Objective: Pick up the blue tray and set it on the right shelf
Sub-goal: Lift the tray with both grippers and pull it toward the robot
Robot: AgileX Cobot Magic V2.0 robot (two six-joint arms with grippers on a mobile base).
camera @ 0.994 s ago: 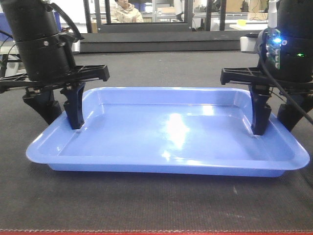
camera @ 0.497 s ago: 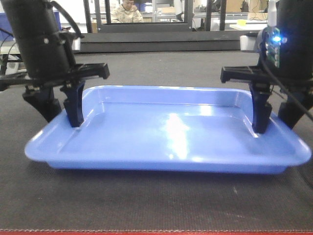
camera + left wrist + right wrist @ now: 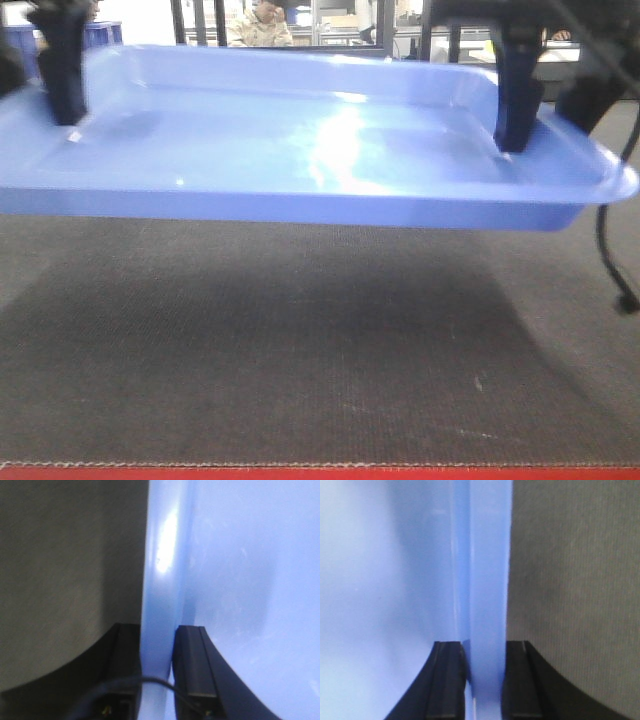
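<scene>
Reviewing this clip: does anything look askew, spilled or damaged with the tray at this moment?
Nothing stands out. The blue tray hangs roughly level above the dark mat. It is empty, with no visible cracks, and the left end effector and right end effector are each clamped on a side rim.

blue tray [image 3: 330, 150] left end cropped, distant person [image 3: 262, 27] blurred

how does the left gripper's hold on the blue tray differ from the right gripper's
The left gripper clamps the blue tray's left rim, the right gripper its right rim. A thin black cable crosses the rim by the left gripper; another hangs by the right gripper. Both are shut on the rim, one finger inside, one outside, holding the tray off the mat.
</scene>
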